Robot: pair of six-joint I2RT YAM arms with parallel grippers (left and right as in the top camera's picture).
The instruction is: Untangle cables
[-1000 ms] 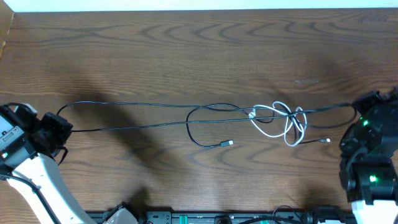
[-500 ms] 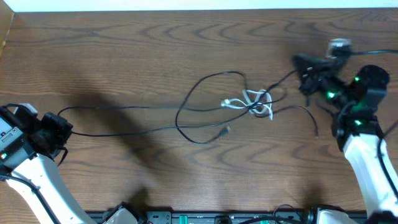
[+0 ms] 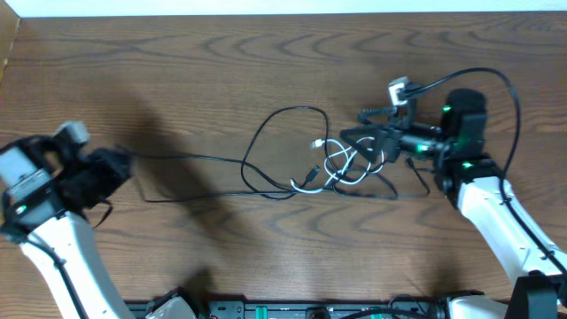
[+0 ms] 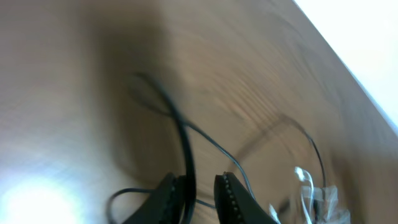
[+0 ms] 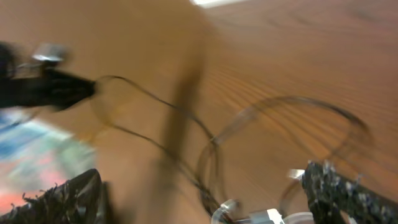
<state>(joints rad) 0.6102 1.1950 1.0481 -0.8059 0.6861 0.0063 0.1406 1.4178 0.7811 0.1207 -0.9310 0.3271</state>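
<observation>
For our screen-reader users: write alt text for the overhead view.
A knot of thin black and white cables lies in the middle of the wooden table. The right fingers, open, hover at the knot; two black strands run left toward the left fingers.

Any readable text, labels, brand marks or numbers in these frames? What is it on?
No readable text in any view.
The left arm's white housing: no legible marking, only a green light.
The cables and the table: no print visible.
Both wrist views: motion-blurred, nothing legible.
</observation>
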